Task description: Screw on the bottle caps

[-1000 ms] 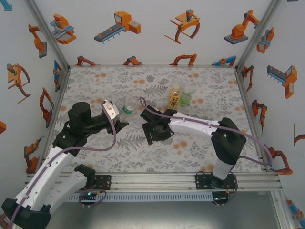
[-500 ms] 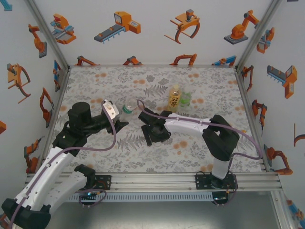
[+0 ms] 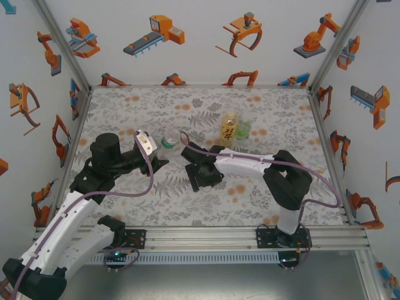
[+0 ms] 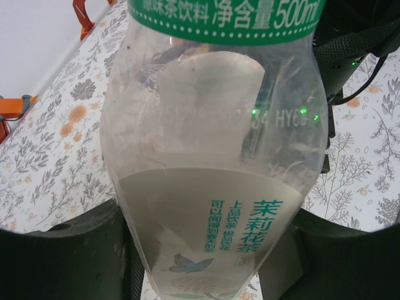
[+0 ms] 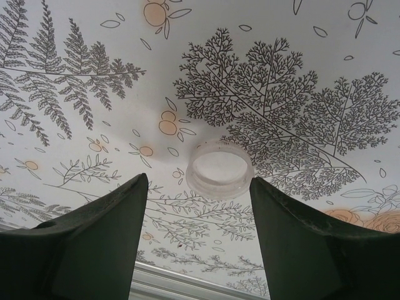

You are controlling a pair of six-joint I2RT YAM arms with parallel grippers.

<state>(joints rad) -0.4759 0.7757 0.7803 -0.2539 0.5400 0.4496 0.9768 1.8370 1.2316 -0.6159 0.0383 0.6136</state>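
- Translucent white plastic forms the white cap (image 5: 219,169), a small round ring with a flat middle. It lies on the flower-and-fern printed surface (image 5: 325,50), just below the centre of the right wrist view. Which face is up I cannot tell.
- The right tool (image 5: 197,184) is released. Its two dark fingers (image 5: 94,237) stand spread at the lower left and lower right of that frame. The cap sits between them near their tips and touches neither.
- In the overhead view the right tool (image 3: 199,170) sits low over the surface just left of the frame's centre, with its arm reaching in from the lower right.
- The left tool (image 4: 209,250) is clenched on a clear bottle (image 4: 212,144), with dark fingers against the bottle's lower sides at both bottom corners of the left wrist view.
- A green band with white print crosses that bottle at the top of the frame. Lower down is a pale label with green characters and a small blue bird, and the wall between them is see-through.
- Seen from overhead, the clear bottle (image 3: 168,142) is held up off the table at the end of the left arm, left of centre, near the right tool but apart from it.
- An amber bottle (image 3: 229,127) and a small green bottle (image 3: 244,129) stand side by side just above the frame's centre, to the right of the clear bottle.
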